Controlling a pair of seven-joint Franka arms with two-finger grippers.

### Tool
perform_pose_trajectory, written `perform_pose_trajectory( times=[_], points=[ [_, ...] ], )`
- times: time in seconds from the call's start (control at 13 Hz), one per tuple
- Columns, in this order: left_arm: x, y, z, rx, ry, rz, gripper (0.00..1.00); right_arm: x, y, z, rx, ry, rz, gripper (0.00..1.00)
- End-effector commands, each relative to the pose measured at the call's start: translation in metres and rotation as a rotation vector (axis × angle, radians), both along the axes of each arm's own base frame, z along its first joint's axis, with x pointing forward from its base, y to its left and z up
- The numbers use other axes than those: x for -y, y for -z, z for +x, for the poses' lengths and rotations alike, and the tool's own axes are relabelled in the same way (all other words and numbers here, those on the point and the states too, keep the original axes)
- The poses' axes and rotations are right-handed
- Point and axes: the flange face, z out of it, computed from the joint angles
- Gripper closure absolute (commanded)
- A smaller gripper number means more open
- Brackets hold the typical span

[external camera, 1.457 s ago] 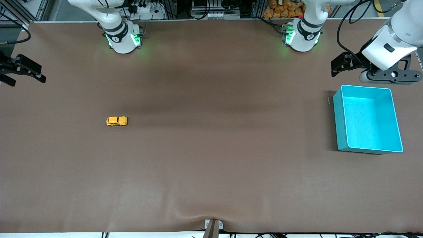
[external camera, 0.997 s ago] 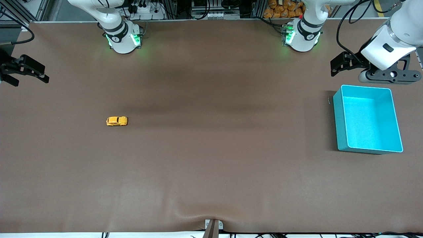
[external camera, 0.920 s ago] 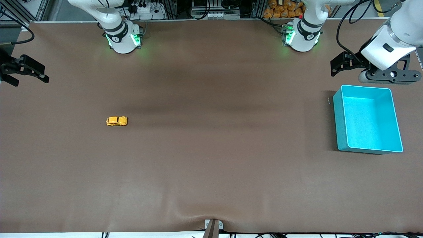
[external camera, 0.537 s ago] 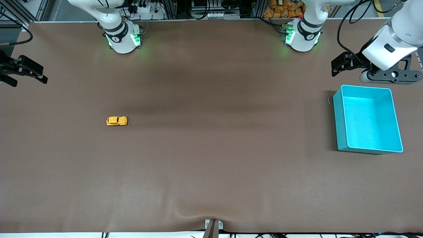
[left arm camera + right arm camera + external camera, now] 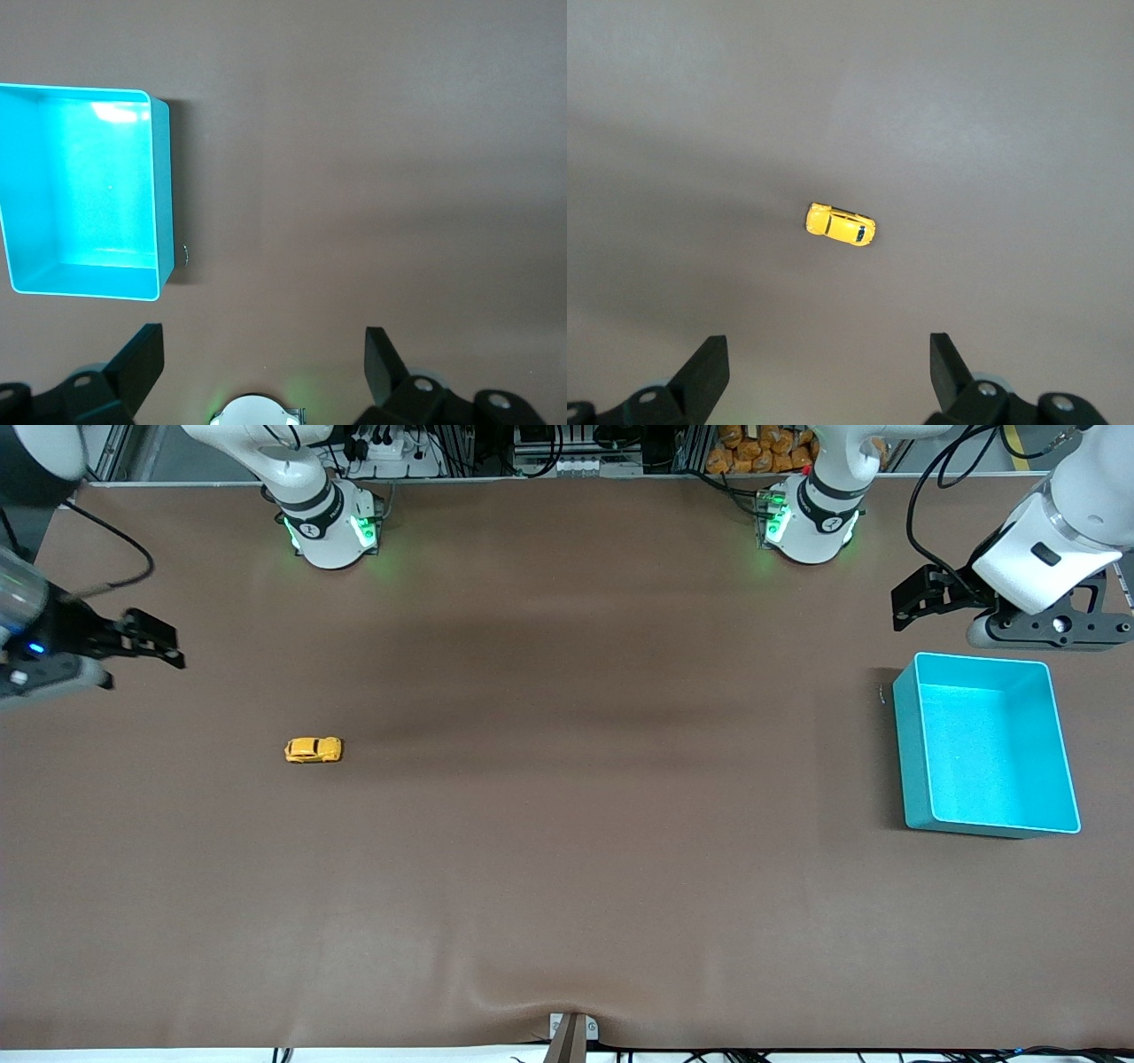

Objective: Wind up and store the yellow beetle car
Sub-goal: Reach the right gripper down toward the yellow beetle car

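Observation:
The yellow beetle car [image 5: 313,750] is a tiny toy standing on its wheels on the brown table, toward the right arm's end. It also shows in the right wrist view as the car [image 5: 842,225], lying apart from the fingers. My right gripper [image 5: 142,666] hovers open over the table edge at that end, with nothing between its fingers [image 5: 709,367]. My left gripper [image 5: 912,602] hangs open and holding nothing over the table, just off the teal bin's [image 5: 912,753] rim that lies farther from the front camera. In the left wrist view the bin's wall [image 5: 161,195] shows.
The bin holds nothing that I can see. A small pale speck [image 5: 881,695] lies on the table beside it. Both arm bases [image 5: 332,527] [image 5: 806,522] stand along the table edge farthest from the front camera. A small bracket [image 5: 571,1032] sits at the nearest edge.
My right gripper has swung in from the table's end toward the car. The left gripper has barely shifted. The car and bin have not moved.

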Motion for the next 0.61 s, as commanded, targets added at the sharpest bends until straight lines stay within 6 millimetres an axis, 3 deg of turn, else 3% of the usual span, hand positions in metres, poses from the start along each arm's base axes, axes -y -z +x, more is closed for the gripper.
perform_pose_trajectory(
  times=[0.0,0.38,0.54],
  points=[
    [-0.002,-0.006,-0.001,-0.006,0.004,0.026,0.00,-0.003,0.040,-0.011,-0.007,-0.090,0.003,0.00],
    [-0.007,-0.005,0.000,-0.007,-0.001,0.026,0.00,-0.009,0.133,-0.032,0.007,-0.269,0.013,0.00],
    [-0.008,-0.004,0.000,-0.009,-0.007,0.027,0.00,-0.018,0.159,-0.037,0.043,-0.408,0.009,0.00]
  ],
)
